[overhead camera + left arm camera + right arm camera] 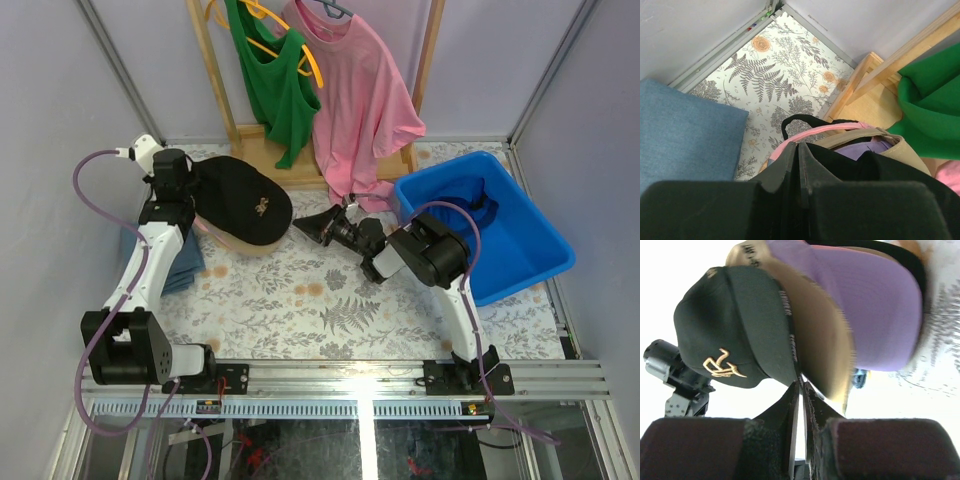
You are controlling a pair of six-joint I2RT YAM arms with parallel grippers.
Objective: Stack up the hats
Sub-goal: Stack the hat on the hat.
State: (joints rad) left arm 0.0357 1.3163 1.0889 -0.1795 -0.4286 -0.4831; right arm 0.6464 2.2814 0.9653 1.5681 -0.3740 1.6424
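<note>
The hats hang nested in one pile from my left gripper, above the table's back left. The black hat [245, 200] with its gold emblem [722, 365] is on top. Under it show the tan hat [820, 340], the lavender hat [875, 305] and a pink hat's rim [810, 132]. My left gripper [190, 192] is shut at the back of the black hat [875, 170], beside its strap loop, and holds the hats by their back edge between its fingers. My right gripper [305, 227] reaches in from the right, with its tips [801, 384] shut just off the edge of the black brim. A bright blue rounded shape [470, 195] with a dark strap lies in the bin.
A blue plastic bin [530, 262] stands at the right. A wooden rack [255, 150] at the back carries a green tank top [275, 90] and a pink T-shirt [360, 100]. A folded blue cloth [185, 265] lies left of the pile.
</note>
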